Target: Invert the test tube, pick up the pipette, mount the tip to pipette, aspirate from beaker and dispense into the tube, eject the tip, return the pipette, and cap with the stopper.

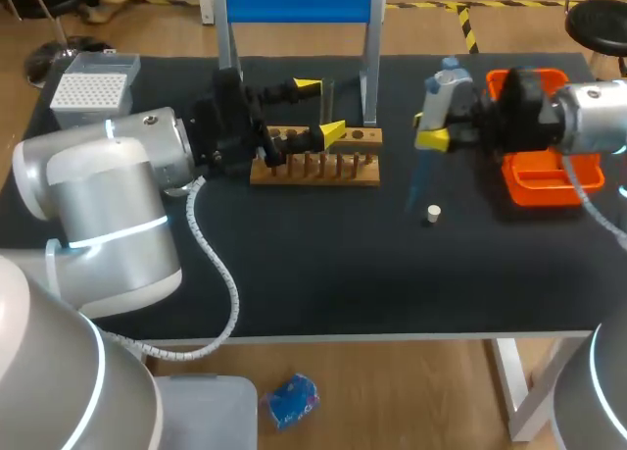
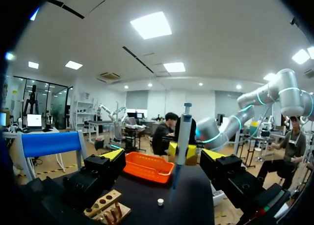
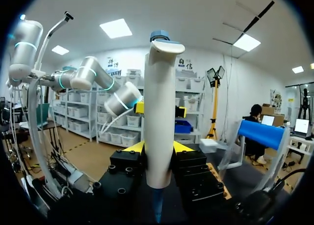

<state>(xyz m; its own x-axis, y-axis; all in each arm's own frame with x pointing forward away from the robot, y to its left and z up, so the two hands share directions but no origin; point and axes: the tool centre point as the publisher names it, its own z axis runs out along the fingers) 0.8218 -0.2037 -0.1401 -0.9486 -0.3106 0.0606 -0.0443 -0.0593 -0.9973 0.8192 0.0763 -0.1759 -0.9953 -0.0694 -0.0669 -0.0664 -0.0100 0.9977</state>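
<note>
Left gripper [image 1: 320, 107] open over wooden rack [image 1: 315, 168]; right gripper [image 1: 436, 128] clamps pipette [image 1: 444, 89]; stopper [image 1: 433, 213] lying nearby; orange tray [image 1: 537, 190] beside.

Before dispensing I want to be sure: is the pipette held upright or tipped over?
Upright. The pipette stands vertical between the jaws of the right gripper, button end up, thin blue end down.

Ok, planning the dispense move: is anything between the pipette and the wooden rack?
Nothing visible lies between the pipette and the rack, only bare table. But the left gripper sits open right at the rack, and the blue stand's leg rises just behind it.
</note>
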